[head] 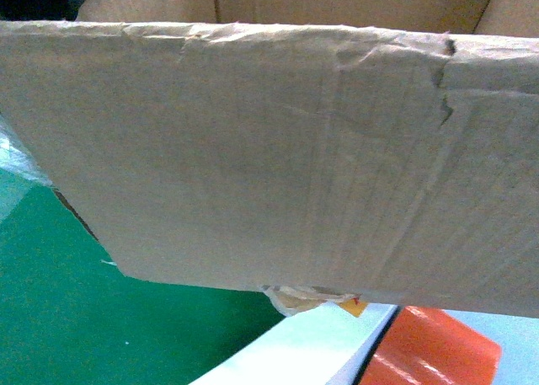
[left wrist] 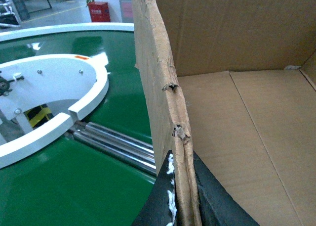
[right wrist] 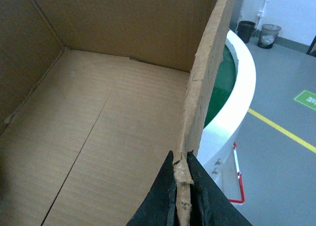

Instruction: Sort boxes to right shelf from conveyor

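The box (head: 278, 157) is up over the belt (head: 76, 318). The left claw (left wrist: 183, 199) pinches its left wall, the right claw (right wrist: 181, 196) its right wall. No shelf shows.

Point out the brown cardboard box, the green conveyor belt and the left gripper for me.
Large brown corrugated cardboard box (head: 278, 166): head view, creased front wall.
Dark green conveyor belt (left wrist: 59, 186): left wrist view, bare belt surface.
Left gripper (left wrist: 183, 196): left wrist view, fingertips clamping the box's torn wall.
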### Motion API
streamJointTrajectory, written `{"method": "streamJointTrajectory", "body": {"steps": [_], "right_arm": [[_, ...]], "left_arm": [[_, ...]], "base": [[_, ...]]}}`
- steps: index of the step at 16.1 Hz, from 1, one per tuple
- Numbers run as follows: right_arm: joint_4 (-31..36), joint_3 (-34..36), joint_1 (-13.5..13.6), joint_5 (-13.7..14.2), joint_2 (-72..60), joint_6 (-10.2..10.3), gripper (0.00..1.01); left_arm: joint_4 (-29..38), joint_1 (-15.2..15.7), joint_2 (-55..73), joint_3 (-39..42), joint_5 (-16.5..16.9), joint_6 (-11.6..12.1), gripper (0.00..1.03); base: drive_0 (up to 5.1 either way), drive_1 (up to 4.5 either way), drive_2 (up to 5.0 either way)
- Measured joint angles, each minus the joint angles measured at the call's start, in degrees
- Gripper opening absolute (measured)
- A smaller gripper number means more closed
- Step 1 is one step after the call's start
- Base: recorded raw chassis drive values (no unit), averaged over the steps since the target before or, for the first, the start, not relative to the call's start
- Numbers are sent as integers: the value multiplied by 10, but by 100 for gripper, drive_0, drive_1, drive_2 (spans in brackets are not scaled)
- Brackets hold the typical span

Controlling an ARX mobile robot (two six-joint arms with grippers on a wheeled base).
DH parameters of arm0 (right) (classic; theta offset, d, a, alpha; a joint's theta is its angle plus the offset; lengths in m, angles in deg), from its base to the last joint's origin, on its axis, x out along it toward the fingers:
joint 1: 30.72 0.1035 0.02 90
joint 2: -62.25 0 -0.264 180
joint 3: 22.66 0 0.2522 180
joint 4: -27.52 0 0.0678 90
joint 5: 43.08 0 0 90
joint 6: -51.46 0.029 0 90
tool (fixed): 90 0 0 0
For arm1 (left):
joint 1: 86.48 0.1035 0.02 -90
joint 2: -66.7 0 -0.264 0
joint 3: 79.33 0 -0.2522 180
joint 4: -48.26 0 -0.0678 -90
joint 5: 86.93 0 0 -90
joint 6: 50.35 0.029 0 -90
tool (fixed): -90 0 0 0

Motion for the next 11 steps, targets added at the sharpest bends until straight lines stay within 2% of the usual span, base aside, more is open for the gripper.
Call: {"method": "streamJointTrajectory", "body": {"steps": [4,11], "right_arm": [[1,0,0,0,0,0,3],[0,0,0,0,0,0,3]], "left_arm": [[0,0,0,0,0,0,3],[0,-2,0,0,0,0,3]], "base": [[510,-254,-185],[19,19,19]]}}
